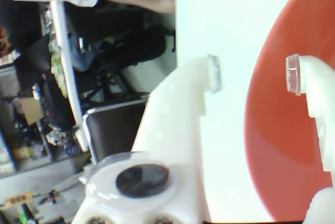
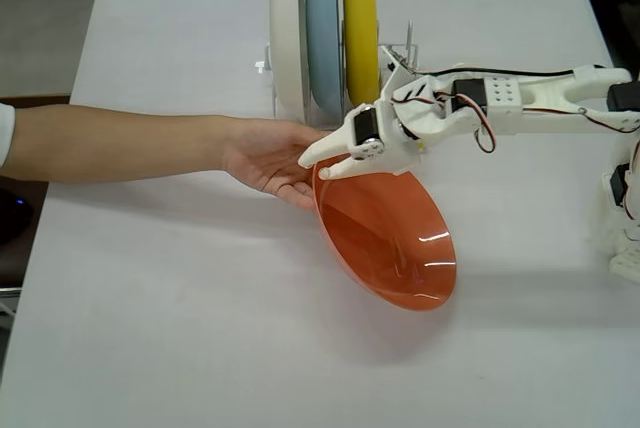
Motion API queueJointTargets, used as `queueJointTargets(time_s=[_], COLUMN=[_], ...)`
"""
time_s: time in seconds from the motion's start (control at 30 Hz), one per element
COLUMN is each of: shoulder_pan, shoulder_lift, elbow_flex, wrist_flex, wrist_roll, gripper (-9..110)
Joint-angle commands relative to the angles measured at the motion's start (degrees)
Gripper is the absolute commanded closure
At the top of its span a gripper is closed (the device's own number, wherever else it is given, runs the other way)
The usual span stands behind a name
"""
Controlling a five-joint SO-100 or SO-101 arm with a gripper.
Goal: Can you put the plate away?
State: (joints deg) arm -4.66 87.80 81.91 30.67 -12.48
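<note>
Plate (image 2: pixel 395 238) – orange, tilted in the air above the surface (image 2: pixel 180 328), held by a person's hand (image 2: pixel 270 156) so it can be grabbed | tool (image 2: pixel 322 165) – fingers apart at the rim, gripping nothing | rack (image 2: pixel 400 48) with plates behind – likely where it goes

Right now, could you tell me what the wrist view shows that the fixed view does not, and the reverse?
Only the wrist view shows the gap between the tool's pads and the cluttered room beyond the table edge. Only the fixed view shows a person's hand holding the tilted orange plate, plus the rack with white, pale blue and yellow plates. Both show the orange plate and the open tool.
</note>
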Motion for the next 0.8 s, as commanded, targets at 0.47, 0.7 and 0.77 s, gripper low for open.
queueJointTargets(time_s=[0.47,0.7,0.77], shoulder_pan=[-2.72,-4.04,-4.48], shoulder_lift=[-9.23,-6.68,-4.92], elbow_flex=[-14.85,-11.95,-10.02], wrist_flex=[3.34,6.24,6.59], wrist_roll=[12.57,18.63,19.78], gripper=[83,84,84])
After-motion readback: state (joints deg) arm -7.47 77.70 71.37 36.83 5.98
